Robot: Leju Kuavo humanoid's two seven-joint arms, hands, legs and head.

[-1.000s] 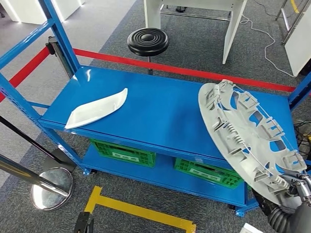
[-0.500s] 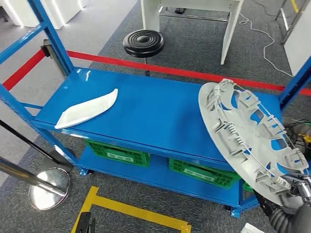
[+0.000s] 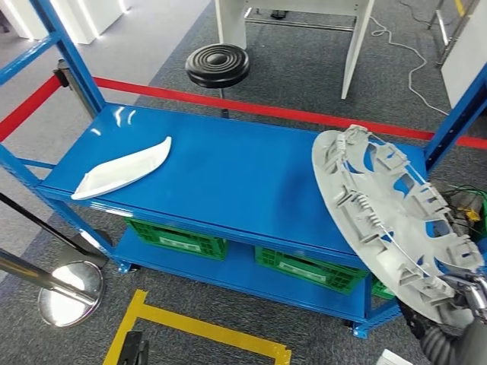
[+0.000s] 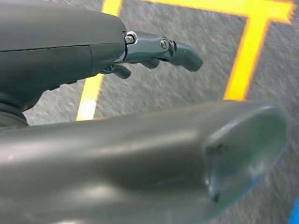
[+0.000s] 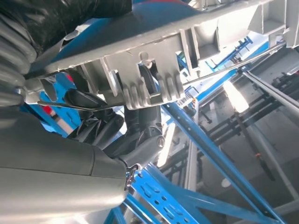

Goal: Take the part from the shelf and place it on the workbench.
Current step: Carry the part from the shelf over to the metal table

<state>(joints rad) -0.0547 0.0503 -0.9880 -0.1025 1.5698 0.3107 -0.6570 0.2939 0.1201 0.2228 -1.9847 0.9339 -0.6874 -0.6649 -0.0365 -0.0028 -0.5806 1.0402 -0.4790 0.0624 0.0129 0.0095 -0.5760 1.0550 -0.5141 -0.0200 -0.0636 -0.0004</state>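
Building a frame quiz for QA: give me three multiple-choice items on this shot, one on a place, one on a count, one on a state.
1. Where does the white curved part lie?
A. left end of the top shelf
B. on the floor
C. in a green crate

2. How many green crates show fully under the top shelf?
A. none
B. two
C. five

3. What is the right robot hand doing?
A. hanging free
B. holding the grey round cover
C. resting on the black stool

Answers: 1 A, it rests on the blue top. 2 B, side by side on the lower shelf. 3 B, fingers grip its rim in the right wrist view.
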